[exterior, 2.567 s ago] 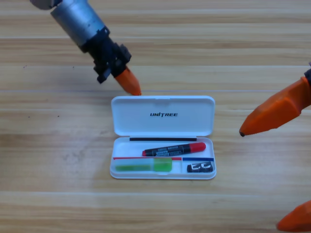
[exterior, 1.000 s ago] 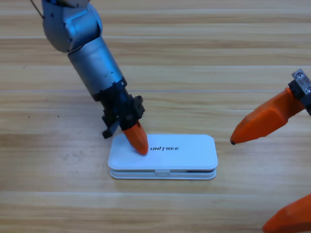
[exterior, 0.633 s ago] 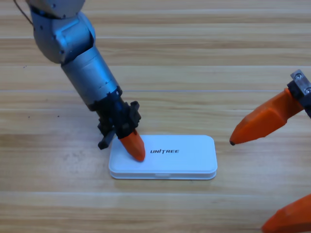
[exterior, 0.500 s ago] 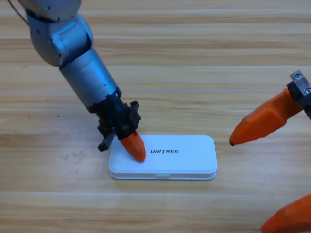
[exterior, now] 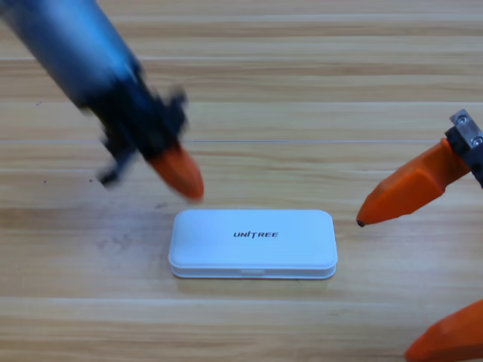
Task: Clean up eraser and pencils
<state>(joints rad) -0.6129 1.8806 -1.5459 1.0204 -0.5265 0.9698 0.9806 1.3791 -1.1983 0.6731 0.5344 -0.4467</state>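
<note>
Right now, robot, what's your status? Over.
Left gripper above the white case's upper-left corner, off it. Right gripper waits at right edge, jaws apart. Case shut; eraser and pencils not visible. Lid in the way of them.

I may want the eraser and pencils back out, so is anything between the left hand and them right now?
Yes. The shut lid of the white case covers its inside, so no eraser or pencils show. The left hand hangs above and left of the case, off it.

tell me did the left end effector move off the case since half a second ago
Yes. The left end effector has lifted off the closed white case and gone up and left of it.
</note>
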